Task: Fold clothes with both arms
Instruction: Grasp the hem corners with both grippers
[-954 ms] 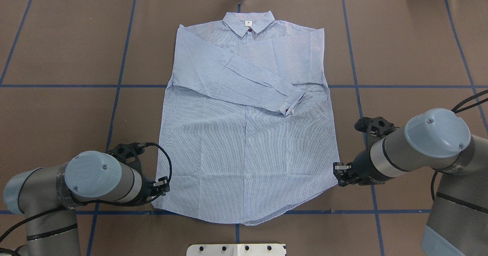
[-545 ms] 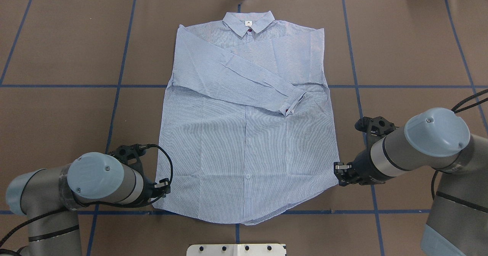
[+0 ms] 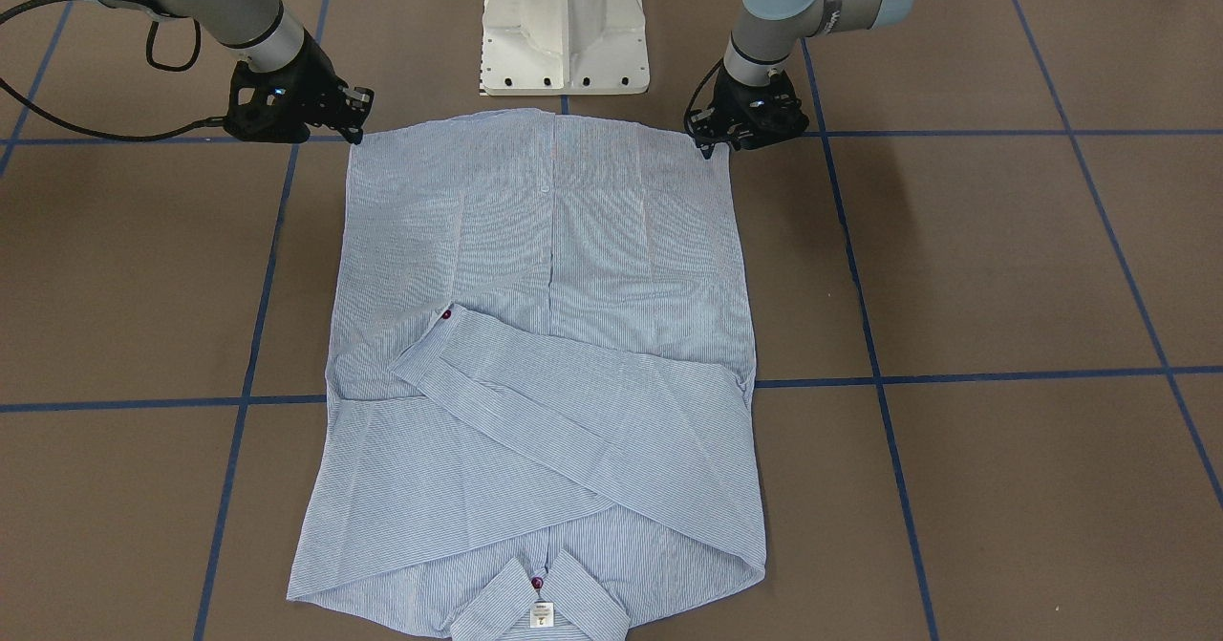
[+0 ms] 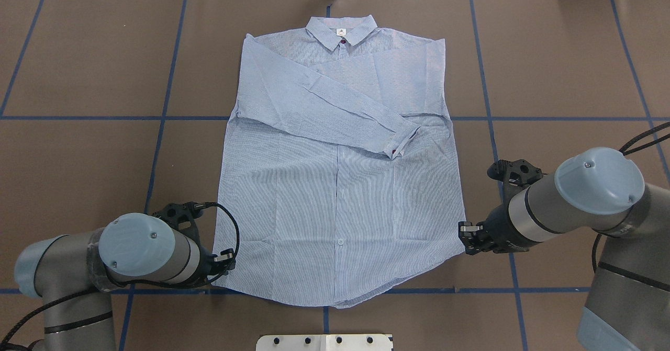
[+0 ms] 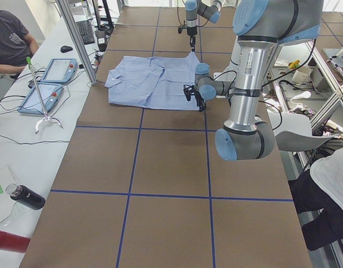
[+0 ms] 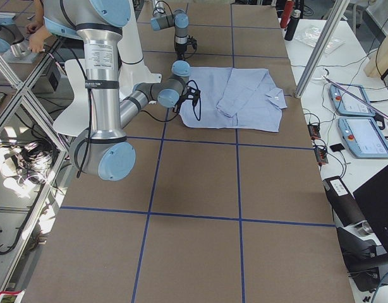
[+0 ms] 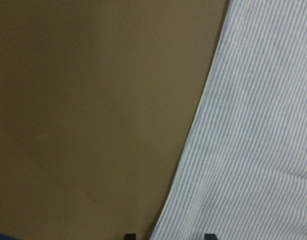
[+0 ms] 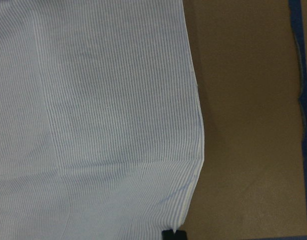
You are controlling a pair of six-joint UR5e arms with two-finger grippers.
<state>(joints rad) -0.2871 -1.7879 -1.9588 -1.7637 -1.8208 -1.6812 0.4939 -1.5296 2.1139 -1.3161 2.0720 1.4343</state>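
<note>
The light blue-and-white striped shirt point(image 4: 340, 194) lies flat on the brown table, collar at the far side, both sleeves folded across the chest. It also shows in the front view point(image 3: 545, 268). My left gripper point(image 4: 227, 259) is low at the shirt's near-left hem corner. In the left wrist view its open fingertips point(image 7: 128, 236) straddle the shirt's edge point(image 7: 253, 125). My right gripper point(image 4: 463, 241) is at the near-right hem corner. In the right wrist view it point(image 8: 173, 234) looks shut on the shirt's corner point(image 8: 183, 220).
The white pedestal base point(image 3: 564, 20) stands just behind the shirt's hem, between the arms. Blue tape lines point(image 4: 157, 118) grid the table. A side bench with control tablets point(image 5: 48, 84) and bottles point(image 5: 26, 196) runs along the far edge, where a person point(image 5: 9, 36) sits.
My left arm has shifted a little toward the near edge, bringing its gripper closer to the hem corner. The right arm and the shirt have not moved.
</note>
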